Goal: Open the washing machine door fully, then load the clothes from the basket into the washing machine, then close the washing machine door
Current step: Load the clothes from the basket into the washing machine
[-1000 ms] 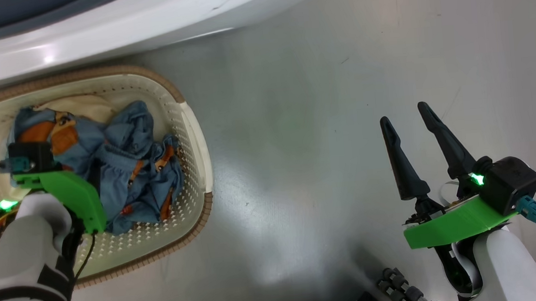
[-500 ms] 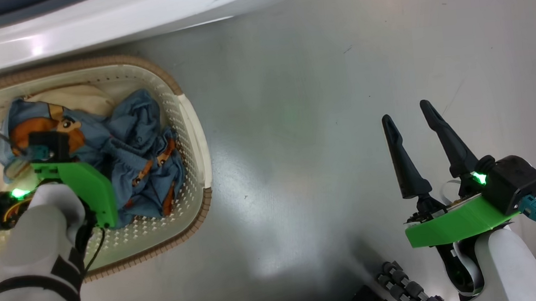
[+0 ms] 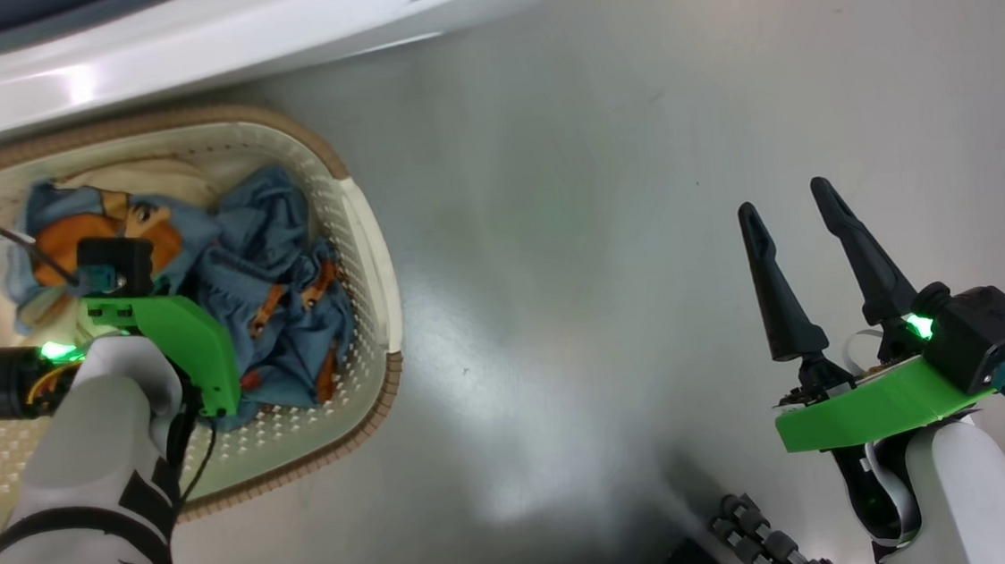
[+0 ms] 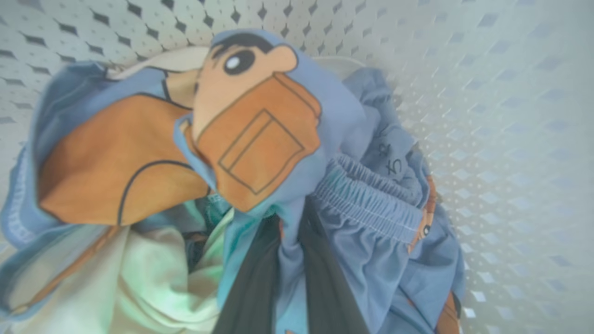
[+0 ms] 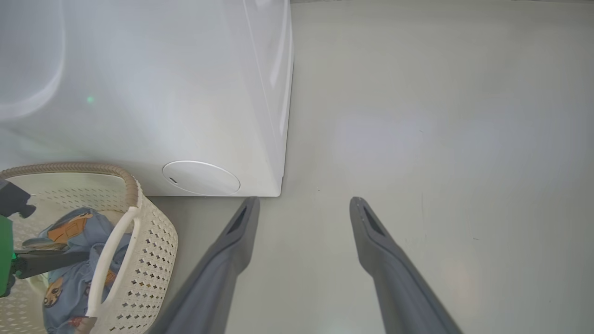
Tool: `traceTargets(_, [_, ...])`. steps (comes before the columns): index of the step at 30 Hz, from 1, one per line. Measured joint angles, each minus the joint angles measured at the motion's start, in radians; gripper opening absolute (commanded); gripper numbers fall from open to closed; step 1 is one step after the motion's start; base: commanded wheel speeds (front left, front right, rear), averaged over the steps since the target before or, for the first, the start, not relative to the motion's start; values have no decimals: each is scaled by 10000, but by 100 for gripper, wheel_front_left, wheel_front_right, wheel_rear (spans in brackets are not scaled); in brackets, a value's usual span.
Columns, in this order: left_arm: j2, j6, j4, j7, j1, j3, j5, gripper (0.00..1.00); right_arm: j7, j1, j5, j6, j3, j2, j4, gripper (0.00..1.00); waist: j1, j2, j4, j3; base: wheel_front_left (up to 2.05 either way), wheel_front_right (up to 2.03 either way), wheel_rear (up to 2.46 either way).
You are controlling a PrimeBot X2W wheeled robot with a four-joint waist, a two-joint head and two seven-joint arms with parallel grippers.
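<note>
Basket (image 3: 371,238), frame left, long axis horizontal; left claw (image 4: 290,219) pointing down, pinching clothes (image 3: 276,255); right claw (image 3: 783,199) pointing up-frame, spread, empty.

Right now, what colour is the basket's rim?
The basket rim is brown with a woven look; the head view shows it best.

The clothes (image 3: 278,273) are showing light blue, with orange-brown cartoon figures outlined in black; a cream cloth (image 3: 163,179) is lying pale at their far side. The basket (image 3: 365,239) is showing cream, dotted with small diamond holes, its rim (image 3: 312,144) looking woven brown. The washer (image 3: 268,31) is gleaming glossy white, the floor (image 3: 596,221) pale grey. The right gripper (image 3: 783,199) is showing black fingers (image 3: 779,296) on a bright green mount (image 3: 871,405).
</note>
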Motion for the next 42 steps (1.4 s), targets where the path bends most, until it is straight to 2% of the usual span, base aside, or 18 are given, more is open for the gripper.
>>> traceTargets(6, [-173,17,-113,-1112,321,240,-401,0,0,1,19,2,-232,0,138,100,0,0,176,-493,0,0,0])
traceTargets(11, [-253,209,-685,-1342,1383,324,-464,0,0,6,31,0,-314,-2,314,100,0,0,395,-1134,0,0,0])
traceTargets(18, [-253,849,-3789,-1365,3668,1011,-548,0,0,293,21,0,-575,-4,541,100,-1,0,799,-2501,0,0,0])
traceTargets(27, [-456,1394,-6481,-1386,6561,1567,-265,0,0,1380,-178,0,-606,-2,842,100,-2,0,1217,-4383,0,0,0])
traceTargets(35, [-522,1707,-8610,-1386,8848,2217,79,0,0,2484,-384,0,-740,2,993,100,-2,0,1499,-6128,0,0,0])
traceTargets(42, [-564,1791,-9942,-1386,10401,2477,253,0,0,3384,-456,0,-940,8,1020,100,-2,0,1713,-7554,0,0,0])
